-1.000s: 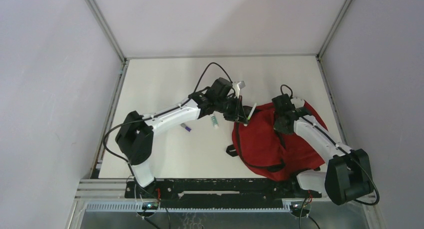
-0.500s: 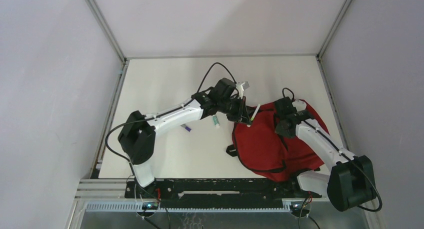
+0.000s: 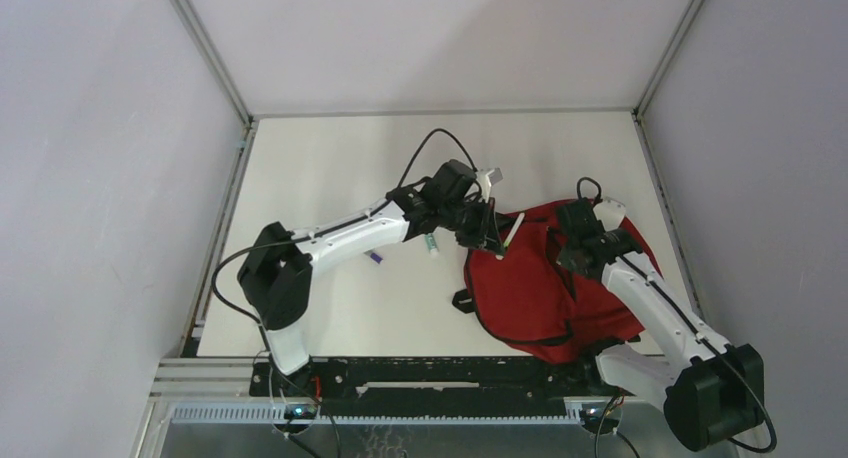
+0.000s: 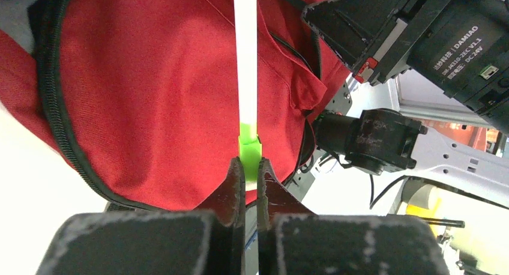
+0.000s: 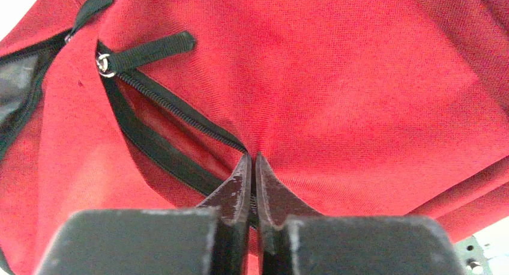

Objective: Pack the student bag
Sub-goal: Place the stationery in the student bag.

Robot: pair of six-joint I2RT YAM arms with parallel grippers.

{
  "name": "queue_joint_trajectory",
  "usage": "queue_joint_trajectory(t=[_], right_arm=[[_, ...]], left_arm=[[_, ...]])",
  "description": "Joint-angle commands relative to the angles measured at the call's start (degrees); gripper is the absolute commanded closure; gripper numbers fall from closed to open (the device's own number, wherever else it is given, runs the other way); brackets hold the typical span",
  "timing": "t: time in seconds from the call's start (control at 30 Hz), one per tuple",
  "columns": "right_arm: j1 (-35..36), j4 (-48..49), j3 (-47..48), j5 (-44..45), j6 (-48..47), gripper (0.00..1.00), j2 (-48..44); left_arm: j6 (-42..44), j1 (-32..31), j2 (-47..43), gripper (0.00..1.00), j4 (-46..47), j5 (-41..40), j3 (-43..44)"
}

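The student bag point(image 3: 530, 288), red with black zipper trim, lies on the right of the table. My left gripper point(image 3: 492, 236) hovers at its upper left edge, shut on the green end of a thin white stick point(image 3: 510, 229). In the left wrist view the stick point(image 4: 245, 59) points away from the left gripper point(image 4: 250, 167) over the red fabric point(image 4: 150, 95). My right gripper point(image 3: 572, 248) is at the bag's top. In the right wrist view the right gripper point(image 5: 252, 158) is shut on the black zipper trim point(image 5: 168, 149) beside a slit opening; the zipper pull point(image 5: 147, 50) lies further off.
A small green-and-white tube point(image 3: 430, 242) and a small purple item point(image 3: 372, 257) lie on the table left of the bag. A black strap buckle point(image 3: 461, 301) sticks out at the bag's left. The right arm's motor housing point(image 4: 420, 29) is close to the stick's far end.
The left gripper has barely moved and still holds the stick over the bag's edge. The right arm has shifted only a little, and the bag looks much the same.
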Motion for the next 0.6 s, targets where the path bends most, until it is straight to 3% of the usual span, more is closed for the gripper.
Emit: queue_joint_trajectory(t=[0.0, 0.23, 0.37, 0.47, 0.57], right_arm=[[0.28, -0.36, 0.44, 1.39, 0.01, 1.0, -1.49], [-0.08, 0.41, 1.66, -2.56, -1.73, 1.0, -5.14], [-0.24, -0.12, 3.32, -3.72, -2.15, 1.0, -5.36], [-0.15, -0.87, 4.05, -3.64, -2.08, 1.0, -5.12], [0.02, -0.91, 4.3, -3.64, -2.3, 1.0, -5.71]], left_arm=[[0.74, -1.54, 0.14, 1.0, 0.74, 2.31, 4.7], [-3.59, -4.23, 1.88, 1.0, 1.03, 7.08, 4.56], [-13.79, -4.82, 1.61, 1.0, 11.9, 10.17, -2.93], [-18.62, -5.72, 4.76, 1.0, 14.91, 15.17, -2.17], [-26.5, -6.52, 7.65, 1.0, 24.09, 20.39, -2.53]])
